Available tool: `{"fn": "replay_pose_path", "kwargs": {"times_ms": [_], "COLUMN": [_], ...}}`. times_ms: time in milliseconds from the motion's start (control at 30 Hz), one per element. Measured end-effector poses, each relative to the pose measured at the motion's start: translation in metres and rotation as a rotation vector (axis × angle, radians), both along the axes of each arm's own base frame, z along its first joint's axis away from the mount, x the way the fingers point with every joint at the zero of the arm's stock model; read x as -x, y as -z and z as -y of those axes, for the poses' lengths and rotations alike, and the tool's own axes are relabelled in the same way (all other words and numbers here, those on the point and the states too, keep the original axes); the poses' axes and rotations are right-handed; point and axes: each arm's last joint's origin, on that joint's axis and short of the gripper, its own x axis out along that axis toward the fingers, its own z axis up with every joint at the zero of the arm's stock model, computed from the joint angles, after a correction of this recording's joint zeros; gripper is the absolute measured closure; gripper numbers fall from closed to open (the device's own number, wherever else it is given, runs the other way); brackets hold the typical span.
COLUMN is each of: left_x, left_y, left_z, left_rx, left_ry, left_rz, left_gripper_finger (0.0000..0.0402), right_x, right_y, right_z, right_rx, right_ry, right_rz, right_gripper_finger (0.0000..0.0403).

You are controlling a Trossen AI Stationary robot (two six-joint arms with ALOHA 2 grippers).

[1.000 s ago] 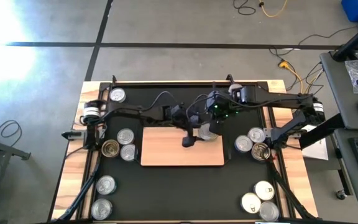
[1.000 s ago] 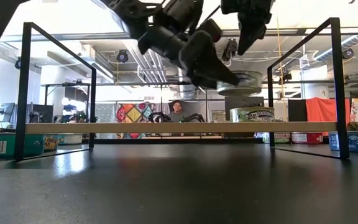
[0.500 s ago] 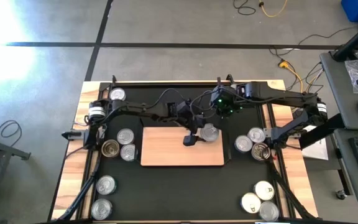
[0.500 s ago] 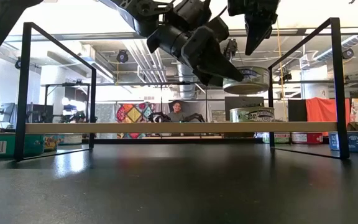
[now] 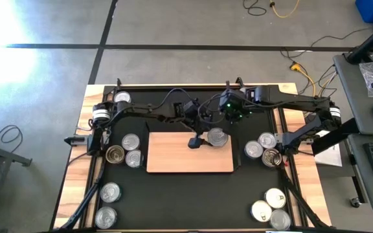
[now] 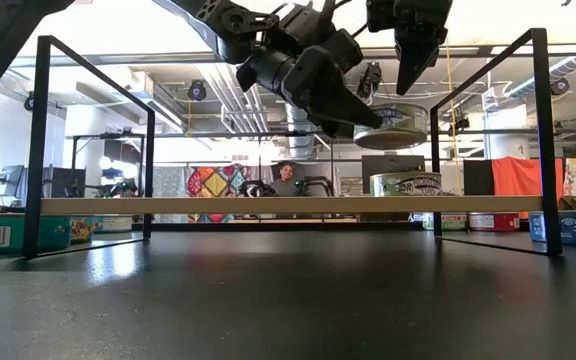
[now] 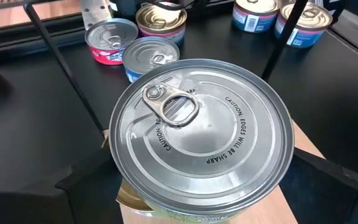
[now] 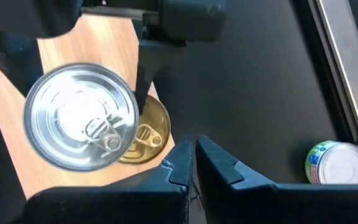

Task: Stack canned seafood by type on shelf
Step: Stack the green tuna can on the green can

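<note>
The left gripper (image 6: 353, 105) is holding a short round silver-topped metal tin with a ring pull (image 7: 202, 134) between its two dark fingers (image 7: 86, 180), which are standing wide apart and pressing against the tin's sides. In the low view this held tin (image 6: 392, 127) is hanging in the air above the flat light-wood shelf board with thin black metal frame ends (image 6: 218, 205), not touching it. Directly beneath the fingers, a second short round tin with a gold top (image 8: 146, 138) is sitting on the board; its pale printed side (image 6: 405, 184) is showing under the raised one, with a clear gap between the two. From above, the lifted tin (image 5: 217, 136) is sitting over the far right part of the shelf (image 5: 173, 158).

The right gripper (image 8: 194, 163) is hovering just beyond the held tin, over the black mat (image 5: 193, 194) near the shelf's far edge, with its fingers (image 8: 179, 165) pressed together and nothing between them.

More loose silver and gold-topped tins (image 5: 131, 142) are lying on the mat well away from either pair of fingers, in clusters to both sides of the shelf and near the table's corners (image 5: 275, 197).
</note>
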Motion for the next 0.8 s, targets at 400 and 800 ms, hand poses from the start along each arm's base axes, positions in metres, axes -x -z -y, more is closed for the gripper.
{"fn": "replay_pose_path", "kwargs": {"times_ms": [400, 800], "left_x": [0.001, -0.010], "left_y": [0.000, 0.021], "left_z": [-0.003, -0.016], "left_rx": [-0.076, -0.094], "left_ry": [0.046, 0.011], "left_rz": [0.027, 0.061], "left_gripper_finger": [0.0044, 0.0044], "right_x": [-0.006, -0.012], "right_y": [0.003, 0.011], "right_z": [0.000, -0.006], "right_rx": [-0.010, -0.053], "right_ry": [-0.046, -0.031], "right_rz": [0.048, 0.049], "right_gripper_finger": [0.0390, 0.0390]}}
